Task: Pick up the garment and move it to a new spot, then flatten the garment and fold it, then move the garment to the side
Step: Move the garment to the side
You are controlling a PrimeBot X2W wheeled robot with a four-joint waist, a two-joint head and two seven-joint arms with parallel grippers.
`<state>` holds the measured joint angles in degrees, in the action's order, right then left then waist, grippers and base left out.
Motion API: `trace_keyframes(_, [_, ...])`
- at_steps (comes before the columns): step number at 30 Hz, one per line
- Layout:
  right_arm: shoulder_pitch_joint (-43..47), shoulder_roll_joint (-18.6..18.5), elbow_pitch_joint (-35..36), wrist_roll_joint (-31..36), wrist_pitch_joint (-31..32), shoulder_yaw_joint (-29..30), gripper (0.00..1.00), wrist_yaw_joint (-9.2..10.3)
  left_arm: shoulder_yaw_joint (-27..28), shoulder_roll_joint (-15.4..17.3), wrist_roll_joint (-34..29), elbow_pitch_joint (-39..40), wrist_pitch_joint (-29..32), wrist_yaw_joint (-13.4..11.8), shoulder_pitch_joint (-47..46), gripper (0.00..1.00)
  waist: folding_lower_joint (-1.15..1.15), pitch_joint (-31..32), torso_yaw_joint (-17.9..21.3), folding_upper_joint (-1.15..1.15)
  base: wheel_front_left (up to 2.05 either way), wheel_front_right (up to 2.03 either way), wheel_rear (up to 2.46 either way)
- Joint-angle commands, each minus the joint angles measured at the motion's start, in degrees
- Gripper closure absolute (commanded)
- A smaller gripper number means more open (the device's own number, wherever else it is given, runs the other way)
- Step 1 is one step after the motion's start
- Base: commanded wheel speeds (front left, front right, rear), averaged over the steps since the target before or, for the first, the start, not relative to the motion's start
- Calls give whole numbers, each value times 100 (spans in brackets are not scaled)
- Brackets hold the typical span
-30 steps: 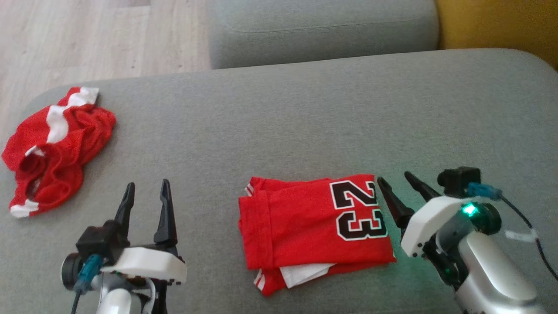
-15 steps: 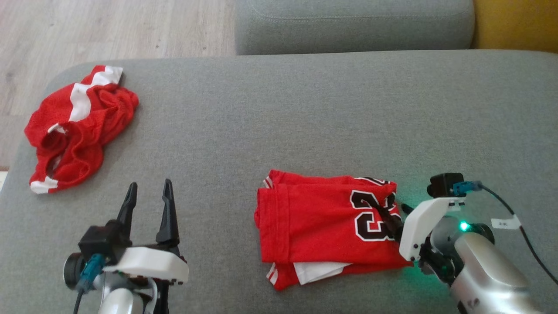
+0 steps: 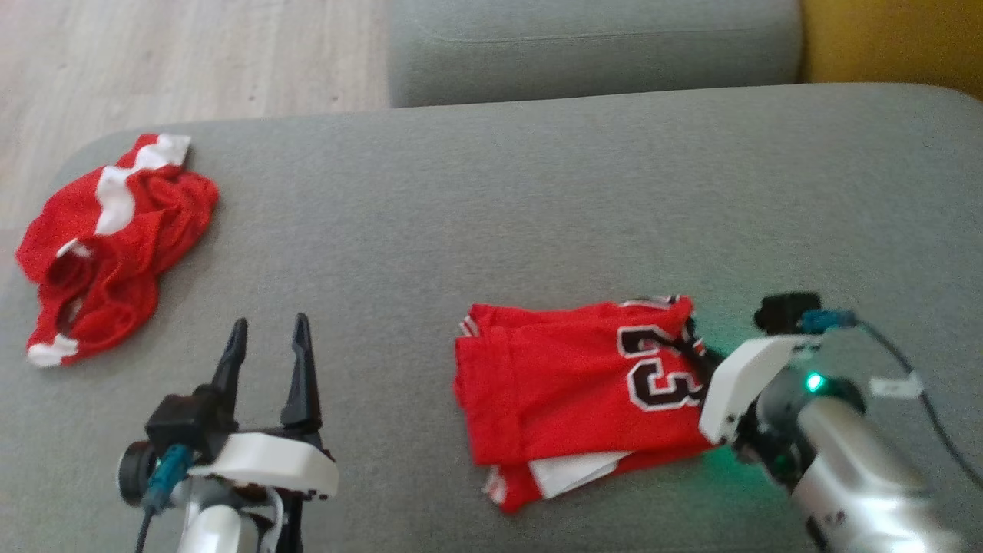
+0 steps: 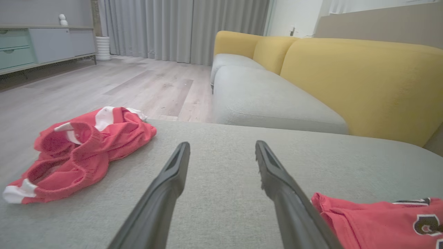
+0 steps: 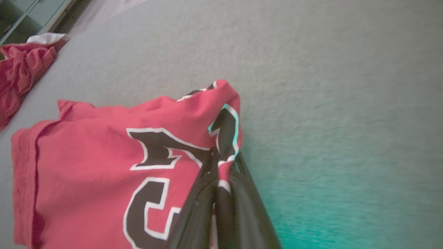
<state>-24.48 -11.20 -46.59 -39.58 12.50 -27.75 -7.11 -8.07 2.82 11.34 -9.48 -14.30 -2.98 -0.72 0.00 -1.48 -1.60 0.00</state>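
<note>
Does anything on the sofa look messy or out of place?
The jersey is bunched at its right edge where the right tool pinches it, and a white layer pokes out beneath. A red garment lies crumpled at the left corner of the cushion.

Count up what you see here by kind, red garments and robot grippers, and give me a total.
Red garments: 2 (folded jersey, crumpled garment)
Grippers: 2 (left gripper, right gripper)
Total: 4
</note>
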Motion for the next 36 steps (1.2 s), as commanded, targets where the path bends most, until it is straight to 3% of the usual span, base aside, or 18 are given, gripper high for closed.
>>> trace_keyframes(1, [-415,-177,172,-41,-127,-56,100,-37,118,6,8,204,-70,38,-347,0,0,45,134,0,0,0,0])
trace_keyframes(12, [-1000,-725,237,-195,-260,-89,100,-37,-497,6,147,57,-70,189,-740,0,0,-31,1172,0,0,0,0])
trace_keyframes(18, [-1239,-784,276,-344,-400,-123,100,-37,-1033,6,305,-70,-70,251,-1091,0,0,-300,1915,0,0,0,0])
trace_keyframes(23, [-1322,-780,292,-471,-571,-160,100,-37,-1199,6,244,-213,-70,186,-1325,0,0,-451,2307,0,0,0,0])
trace_keyframes(29, [-1372,-814,270,-599,-732,-237,100,-37,-1240,6,159,-320,-70,136,-1450,0,0,-567,2555,0,0,0,0])
trace_keyframes(36, [-1824,-723,191,-753,-803,-422,100,-37,-1178,34,5,-300,-70,77,-1558,0,0,-892,2488,0,0,0,0])
